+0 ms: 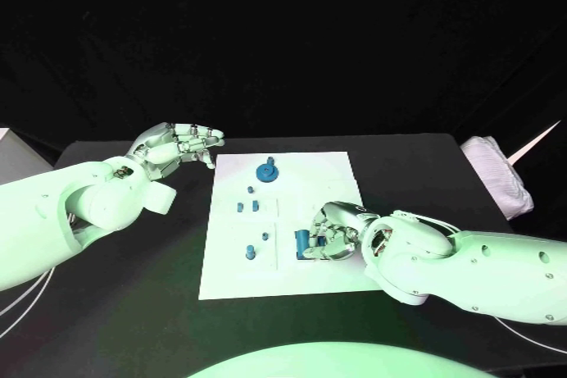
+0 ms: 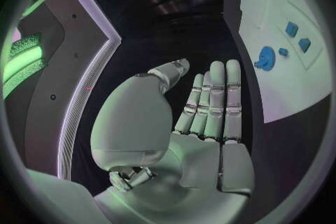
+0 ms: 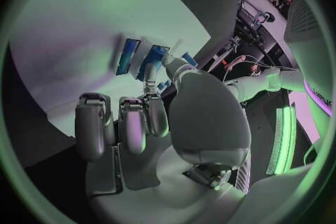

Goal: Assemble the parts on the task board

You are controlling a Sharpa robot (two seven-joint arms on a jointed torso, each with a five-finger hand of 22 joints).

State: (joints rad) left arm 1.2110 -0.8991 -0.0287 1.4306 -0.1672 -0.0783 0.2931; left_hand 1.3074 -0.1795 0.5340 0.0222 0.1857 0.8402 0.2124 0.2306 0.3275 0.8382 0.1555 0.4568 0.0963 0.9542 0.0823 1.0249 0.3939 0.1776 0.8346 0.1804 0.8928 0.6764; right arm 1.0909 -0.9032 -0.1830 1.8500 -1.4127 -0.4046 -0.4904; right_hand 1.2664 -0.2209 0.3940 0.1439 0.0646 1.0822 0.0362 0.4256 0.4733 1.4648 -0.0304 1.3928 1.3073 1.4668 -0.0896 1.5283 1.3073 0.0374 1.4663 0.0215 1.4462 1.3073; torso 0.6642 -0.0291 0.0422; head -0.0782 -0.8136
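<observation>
Table (image 1: 142, 312), black, carrying the white task board (image 1: 319, 181) at its middle, the landmark for all positions given. Left hand (image 1: 177, 145) raised just off the board's far left corner, holding nothing; in the left wrist view its fingers (image 2: 213, 103) lie straight and side by side, thumb apart, above bare table beside the board (image 2: 294, 78). Right hand (image 1: 331, 234) low over the board's near right part, fingers curled about a blue part (image 1: 310, 242); the right wrist view shows a fingertip and the thumb meeting on a blue part (image 3: 154, 61), with a second blue piece (image 3: 128, 56) just beside it on the board. Round blue part (image 1: 269, 173) near the board's far edge; small blue parts (image 1: 248, 206) at its centre left; one more (image 1: 251, 252) nearer the front.
</observation>
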